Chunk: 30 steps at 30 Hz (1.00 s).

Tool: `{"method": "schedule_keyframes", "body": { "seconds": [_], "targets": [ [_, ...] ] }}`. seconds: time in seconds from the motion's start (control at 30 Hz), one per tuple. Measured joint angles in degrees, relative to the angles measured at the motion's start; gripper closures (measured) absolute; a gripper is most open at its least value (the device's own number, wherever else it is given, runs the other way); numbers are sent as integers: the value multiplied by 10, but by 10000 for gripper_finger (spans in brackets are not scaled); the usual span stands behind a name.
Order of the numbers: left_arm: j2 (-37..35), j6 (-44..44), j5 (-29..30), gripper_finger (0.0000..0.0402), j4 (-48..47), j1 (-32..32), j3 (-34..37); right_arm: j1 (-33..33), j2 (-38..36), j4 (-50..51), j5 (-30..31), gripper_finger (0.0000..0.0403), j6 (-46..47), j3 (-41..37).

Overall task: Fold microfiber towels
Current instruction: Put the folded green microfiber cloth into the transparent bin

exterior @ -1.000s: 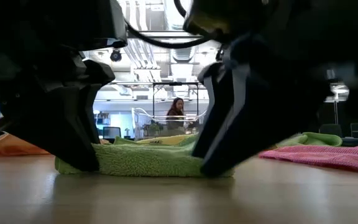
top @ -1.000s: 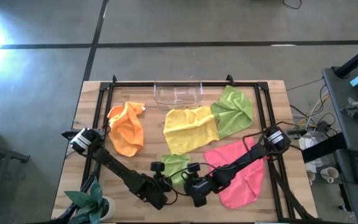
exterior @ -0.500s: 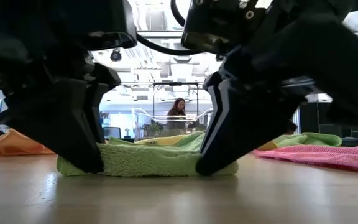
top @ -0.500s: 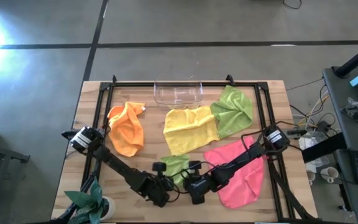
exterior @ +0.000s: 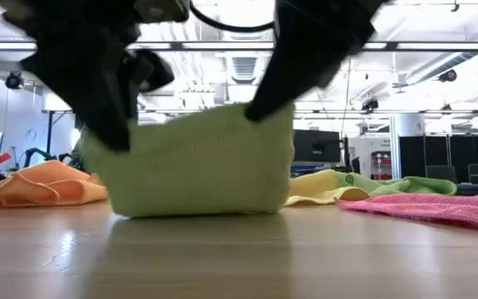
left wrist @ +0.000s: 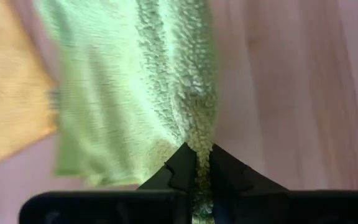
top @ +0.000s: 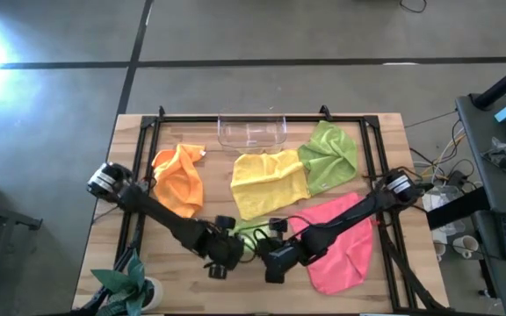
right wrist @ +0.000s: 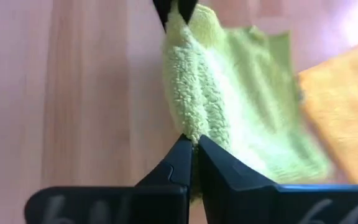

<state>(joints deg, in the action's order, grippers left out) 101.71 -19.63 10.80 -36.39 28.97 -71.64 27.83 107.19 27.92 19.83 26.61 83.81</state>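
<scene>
From above, you've got both arms stretched low and meeting at the desk's near edge, left gripper and right gripper flanking the small lime green towel. At desk level, the towel hangs lifted, lower edge touching wood. Left wrist: jaws clamped on a towel edge. Right wrist: jaws clamped on another. No readable writing.
</scene>
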Motion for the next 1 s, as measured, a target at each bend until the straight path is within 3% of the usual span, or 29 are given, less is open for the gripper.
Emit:
{"method": "schedule_keyframes", "body": {
  "seconds": [0.3,0.47,0.7,1.0],
  "targets": [
    [-140,57,2,386,-56,-59,-2,-35,-4,173,72,394,25,121],
    [-195,98,4,386,-83,-99,-1,-69,-5,202,92,394,32,168],
    [-231,168,23,386,-92,-171,-5,-123,-5,221,137,394,-6,204],
    [-242,238,39,386,-83,-286,-8,-219,-6,253,144,394,-74,249]
  ]
}}
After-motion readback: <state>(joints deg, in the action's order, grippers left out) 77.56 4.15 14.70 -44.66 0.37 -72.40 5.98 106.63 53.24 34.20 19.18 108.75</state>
